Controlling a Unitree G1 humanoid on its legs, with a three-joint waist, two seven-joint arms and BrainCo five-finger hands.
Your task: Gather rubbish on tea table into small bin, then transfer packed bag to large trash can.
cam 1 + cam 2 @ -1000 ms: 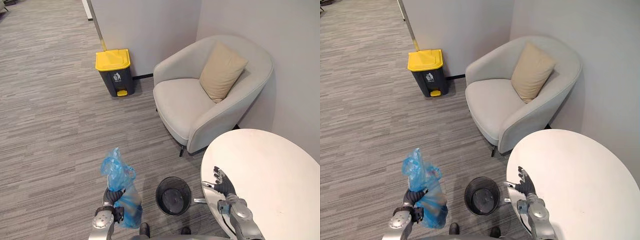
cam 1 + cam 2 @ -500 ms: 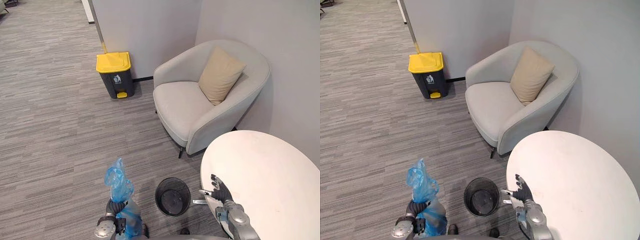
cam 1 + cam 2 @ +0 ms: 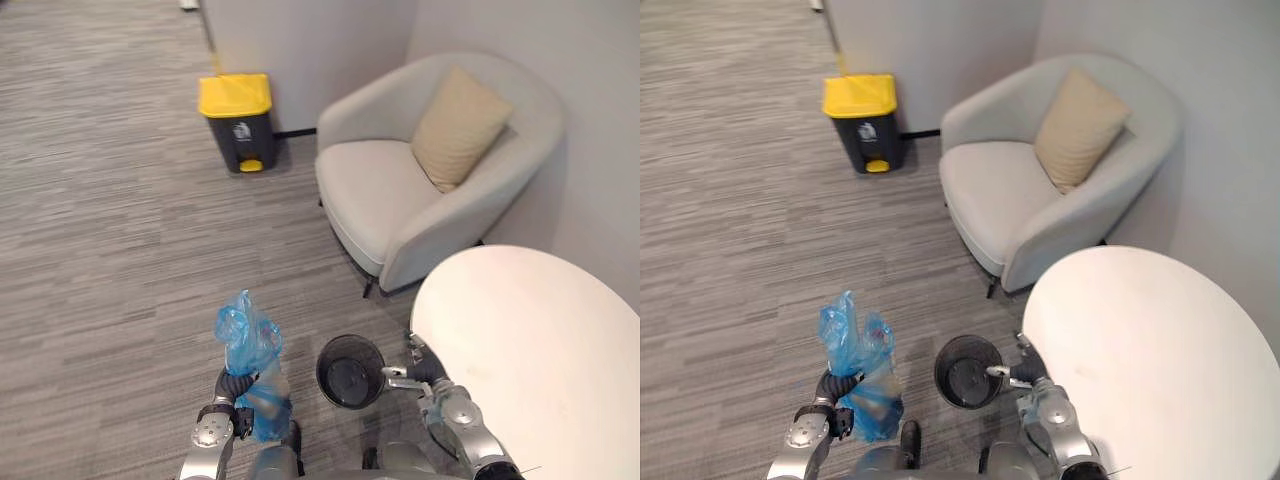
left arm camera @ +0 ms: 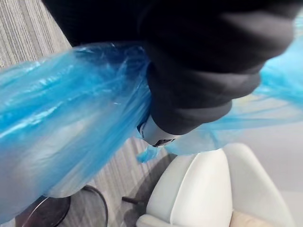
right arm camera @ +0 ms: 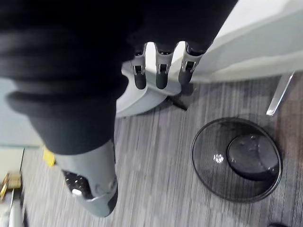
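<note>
left robot hand (image 3: pixel 232 385): low on the robot's left, fingers curled tight round the neck of the blue bag (image 3: pixel 248 345), gripping it.
blue bag: neck bunched up above the hand, filled body hangs below it; just beside the small bin (image 3: pixel 350 371), well apart from the large trash can (image 3: pixel 237 120).
small bin: black mesh, upright on the floor (image 3: pixel 120 260), between bag and surface (image 3: pixel 540 340) edge.
right robot hand (image 3: pixel 425 372): at the near edge of the white round surface, close to the bin rim; fingers (image 5: pixel 159 73) straight, thumb apart, holding nothing.
large trash can: dark body, yellow lid down, by the far wall, near the armchair (image 3: pixel 385 190).
armchair: light grey, beige cushion (image 3: pixel 460 128) leaning on the backrest.
</note>
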